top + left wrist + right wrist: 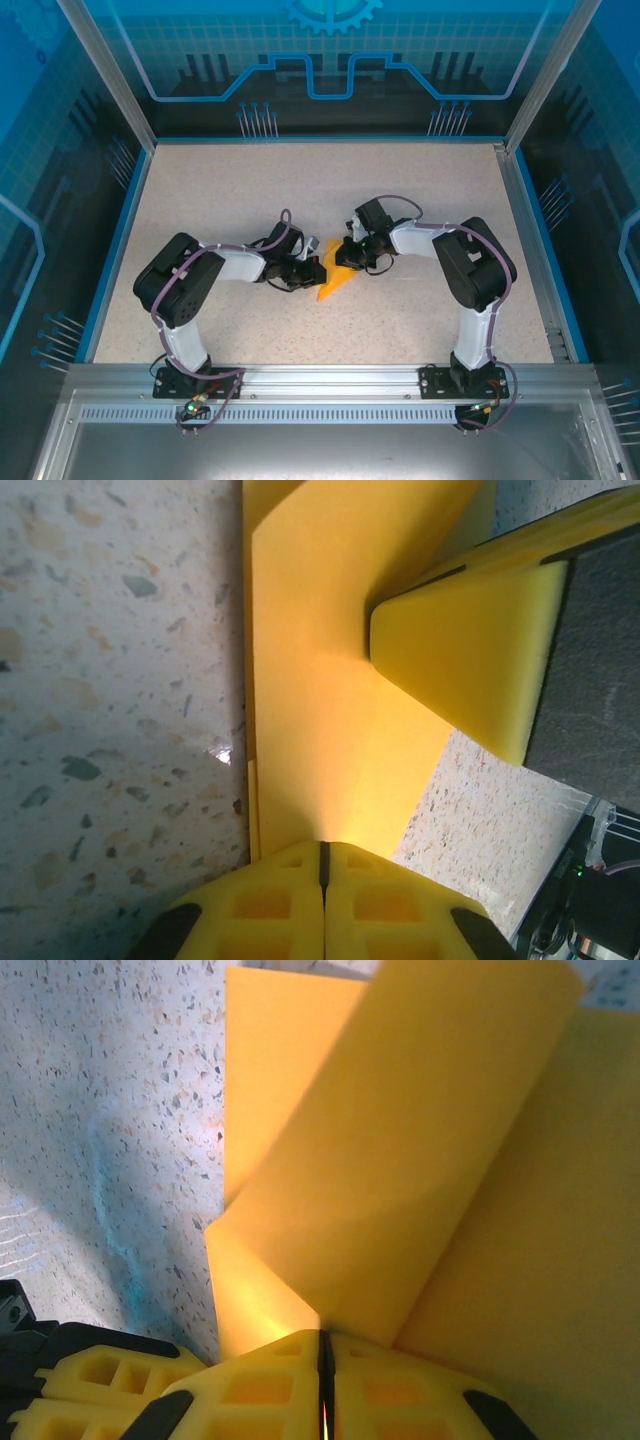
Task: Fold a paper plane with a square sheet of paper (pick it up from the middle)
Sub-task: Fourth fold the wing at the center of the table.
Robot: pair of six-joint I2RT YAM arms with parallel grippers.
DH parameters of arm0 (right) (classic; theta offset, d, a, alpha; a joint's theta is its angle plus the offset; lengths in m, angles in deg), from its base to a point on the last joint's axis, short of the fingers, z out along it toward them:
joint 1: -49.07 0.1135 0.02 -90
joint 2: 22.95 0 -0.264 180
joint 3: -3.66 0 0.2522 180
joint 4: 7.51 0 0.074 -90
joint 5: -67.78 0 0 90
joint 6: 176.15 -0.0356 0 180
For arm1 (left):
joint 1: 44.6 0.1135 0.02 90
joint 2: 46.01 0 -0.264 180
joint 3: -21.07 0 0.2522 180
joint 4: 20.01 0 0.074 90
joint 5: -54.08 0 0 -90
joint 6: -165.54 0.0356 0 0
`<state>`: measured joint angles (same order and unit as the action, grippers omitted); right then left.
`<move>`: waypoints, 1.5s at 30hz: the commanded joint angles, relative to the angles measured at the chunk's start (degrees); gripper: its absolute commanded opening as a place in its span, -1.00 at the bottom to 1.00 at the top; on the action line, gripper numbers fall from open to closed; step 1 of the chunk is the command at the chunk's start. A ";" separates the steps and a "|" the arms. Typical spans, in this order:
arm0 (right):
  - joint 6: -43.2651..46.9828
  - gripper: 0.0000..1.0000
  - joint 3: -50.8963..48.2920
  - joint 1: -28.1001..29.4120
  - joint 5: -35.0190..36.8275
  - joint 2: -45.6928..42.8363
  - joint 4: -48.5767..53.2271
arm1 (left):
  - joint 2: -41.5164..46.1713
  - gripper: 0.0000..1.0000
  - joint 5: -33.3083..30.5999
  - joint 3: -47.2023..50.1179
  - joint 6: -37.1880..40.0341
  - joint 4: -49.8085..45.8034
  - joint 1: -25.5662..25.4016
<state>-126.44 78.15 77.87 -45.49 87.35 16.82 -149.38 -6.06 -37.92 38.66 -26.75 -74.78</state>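
**Two arms at mid-table, both at one folded orange-yellow sheet**

On the speckled table (250, 190), the left arm (185, 285) and right arm (475, 265) reach inward until their wrists nearly meet. Between them, near the table's middle, is the square sheet of paper (333, 280). It is partly folded into angled flaps, with one pointed corner aimed toward the near edge. The left gripper (322, 852) is fully closed, its yellow pads pressed together on one edge of the sheet. The right gripper (322, 1340) is slightly open on the sheet, with a creased flap rising from its jaws. The two grippers sit just beside each other.
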 commanded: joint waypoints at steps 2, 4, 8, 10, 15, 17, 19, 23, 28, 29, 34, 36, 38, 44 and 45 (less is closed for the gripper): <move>-0.65 -0.80 -1.50 -1.29 4.14 3.37 1.16 | 4.71 -0.74 1.11 -2.84 1.15 -4.03 -0.41; -0.75 -0.80 -1.38 -1.11 4.25 3.82 1.47 | 7.40 -0.68 0.73 -3.69 0.11 -2.68 -0.39; -0.88 -0.81 -1.22 -1.09 4.12 4.40 2.00 | 9.48 -0.64 -1.86 -4.24 -1.06 -2.06 -0.59; -0.93 -0.81 -1.11 -0.98 4.07 4.70 2.09 | 9.25 -0.63 -4.12 -4.34 -1.09 -3.29 -0.67; -0.88 -0.82 -0.55 -0.89 4.03 5.25 2.77 | 5.93 -0.63 -2.54 -5.66 -1.57 -3.96 -1.56; -1.10 -0.82 -0.44 -0.85 4.03 5.28 2.84 | 4.30 -0.63 -2.04 -6.60 -1.10 -4.91 -2.28; -1.28 -0.82 -0.23 -0.85 4.10 5.28 2.97 | 2.98 -0.65 -2.41 -7.40 -0.74 -6.60 -2.52; -1.58 -0.81 -0.17 -0.85 4.74 5.02 3.46 | 1.75 -0.71 -5.58 -7.68 0.17 -9.75 -2.51; -1.61 -0.81 -0.07 -0.82 5.40 4.07 4.02 | 0.93 -0.80 -8.34 -7.21 0.93 -11.72 -2.44; -1.55 -0.81 -0.08 -0.96 5.50 3.89 4.21 | 0.79 -0.83 -8.66 -7.11 1.01 -11.84 -2.52; -1.04 -0.81 0.35 -0.80 5.40 3.04 4.46 | -0.75 -0.92 -8.68 -6.91 1.07 -12.03 -2.52; -0.50 -0.81 0.44 -0.53 5.10 2.24 4.13 | -1.49 -0.96 -8.66 -6.89 1.19 -12.21 -2.51; 0.39 -0.81 0.53 0.23 4.77 0.36 3.38 | -2.07 -1.00 -8.60 -6.89 1.24 -12.35 -2.52; 2.50 -0.81 2.08 3.56 7.04 -3.12 3.62 | -2.62 -1.00 -8.60 -6.89 1.97 -12.97 -2.45; 2.49 -0.81 2.37 3.78 7.18 -2.96 3.83 | -2.62 -1.00 -8.60 -6.89 2.08 -12.94 -2.47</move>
<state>-125.70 79.04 80.23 -41.34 85.98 18.24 -150.22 -13.73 -44.41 38.68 -36.54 -77.09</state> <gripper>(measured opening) 0.096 0.053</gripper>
